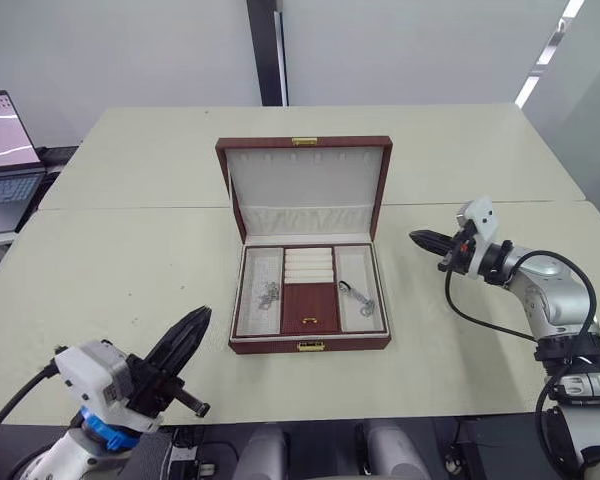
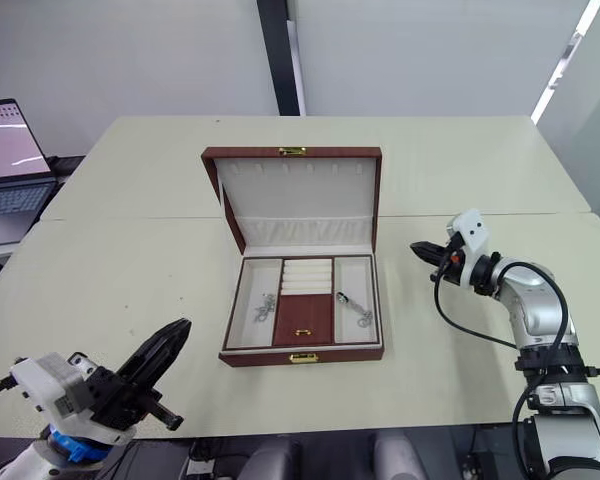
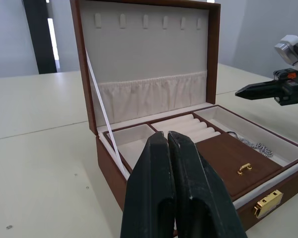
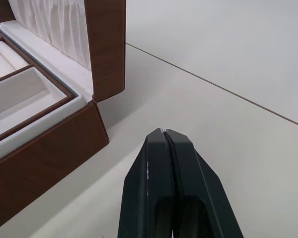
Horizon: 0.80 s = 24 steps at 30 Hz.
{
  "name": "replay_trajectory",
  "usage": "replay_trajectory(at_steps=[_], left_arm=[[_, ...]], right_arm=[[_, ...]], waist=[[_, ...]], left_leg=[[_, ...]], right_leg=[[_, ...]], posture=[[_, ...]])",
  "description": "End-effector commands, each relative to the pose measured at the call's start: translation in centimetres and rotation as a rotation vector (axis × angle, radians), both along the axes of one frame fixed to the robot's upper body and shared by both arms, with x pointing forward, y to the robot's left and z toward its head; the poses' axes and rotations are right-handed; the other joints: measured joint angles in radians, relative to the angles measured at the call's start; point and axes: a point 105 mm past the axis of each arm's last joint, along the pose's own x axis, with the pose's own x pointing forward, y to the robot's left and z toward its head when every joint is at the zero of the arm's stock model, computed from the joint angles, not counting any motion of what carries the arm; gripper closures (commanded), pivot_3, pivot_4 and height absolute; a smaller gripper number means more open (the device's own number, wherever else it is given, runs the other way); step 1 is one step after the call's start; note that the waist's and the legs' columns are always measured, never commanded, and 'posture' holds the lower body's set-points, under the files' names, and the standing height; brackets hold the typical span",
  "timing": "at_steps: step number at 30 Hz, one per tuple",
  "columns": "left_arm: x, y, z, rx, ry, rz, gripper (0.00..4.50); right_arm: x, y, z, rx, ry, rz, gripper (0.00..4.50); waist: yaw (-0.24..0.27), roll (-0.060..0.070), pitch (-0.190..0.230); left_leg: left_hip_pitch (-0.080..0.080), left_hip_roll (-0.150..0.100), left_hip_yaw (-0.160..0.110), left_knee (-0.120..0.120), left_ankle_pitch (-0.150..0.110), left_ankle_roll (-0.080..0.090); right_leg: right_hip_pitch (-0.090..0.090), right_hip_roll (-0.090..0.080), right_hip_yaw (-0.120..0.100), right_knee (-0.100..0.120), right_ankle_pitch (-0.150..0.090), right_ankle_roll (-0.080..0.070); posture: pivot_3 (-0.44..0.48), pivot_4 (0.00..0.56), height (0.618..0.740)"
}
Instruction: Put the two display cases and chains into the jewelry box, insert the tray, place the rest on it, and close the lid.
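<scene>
The reddish-brown wooden jewelry box (image 1: 309, 250) is standing open in the frame's centre on the pale tabletop (image 1: 130, 260); its compartmented tray (image 1: 310, 290) is sitting inside, silvery chains (image 1: 268, 295) lying in it; the lid (image 1: 305, 185) is waiting to be closed; the left claw (image 1: 185, 340) and right claw (image 1: 425, 240) are both pressed together, pinching nothing.

Both arms end in a white wrist block carrying two black, tapered fingers (image 1: 185, 338) with a matte, wedge-like shape. The left wrist (image 1: 95, 385) has a blue collar beneath it (bright against the white). The right arm (image 1: 550, 290) is silver-grey, with black cables (image 1: 480, 315) looping alongside it.
</scene>
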Motion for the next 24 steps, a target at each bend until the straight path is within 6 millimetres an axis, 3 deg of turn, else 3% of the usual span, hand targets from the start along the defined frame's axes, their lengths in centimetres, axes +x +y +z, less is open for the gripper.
replay_trajectory(at_steps=[1, 5, 13, 15, 24], left_arm=[[-1.5, 0.1, 0.9, -0.010, -0.061, 0.034, 4.44], [-3.0, 0.8, -0.1, 0.024, -0.049, 0.053, 4.44], [-3.0, 0.6, 0.5, -0.022, -0.104, 0.056, 4.44], [-3.5, 0.0, 0.1, -0.011, -0.092, 0.025, 4.44], [-4.3, 1.6, -1.6, 0.003, -0.057, 0.072, 4.44]], right_arm=[[0.3, -0.2, 1.8, 0.003, -0.070, 0.011, 4.50], [0.7, -0.5, 2.3, 0.008, -0.085, -0.002, 4.50], [2.2, -0.1, 3.3, 0.008, -0.124, -0.009, 4.50], [2.7, 0.2, 3.8, 0.007, -0.141, -0.013, 4.50], [4.7, 1.6, 6.3, 0.075, -0.218, -0.004, 4.50]], waist=[[0.000, 0.000, 0.000], [0.001, 0.000, 0.000], [0.000, 0.000, 0.001], [-0.001, 0.000, 0.001], [-0.009, 0.000, 0.001]], left_leg=[[0.000, 0.000, 0.000, 0.000, 0.000, 0.000], [0.000, 0.000, 0.000, 0.000, 0.000, 0.000], [0.000, 0.000, 0.001, 0.000, 0.000, 0.000], [0.000, 0.001, 0.000, 0.000, 0.000, 0.000], [0.000, 0.001, 0.001, 0.000, 0.000, 0.000]], right_leg=[[0.000, 0.000, 0.000, 0.000, 0.000, 0.000], [0.000, 0.000, 0.000, -0.001, 0.000, 0.000], [0.000, 0.000, 0.000, -0.001, 0.000, 0.000], [0.000, 0.001, 0.000, -0.001, 0.000, 0.000], [0.000, 0.001, 0.001, -0.001, 0.000, 0.000]], posture=[[0.000, 0.150, 0.740], [0.000, 0.150, 0.740], [0.000, 0.150, 0.740], [0.000, 0.150, 0.740], [0.000, 0.150, 0.740]])
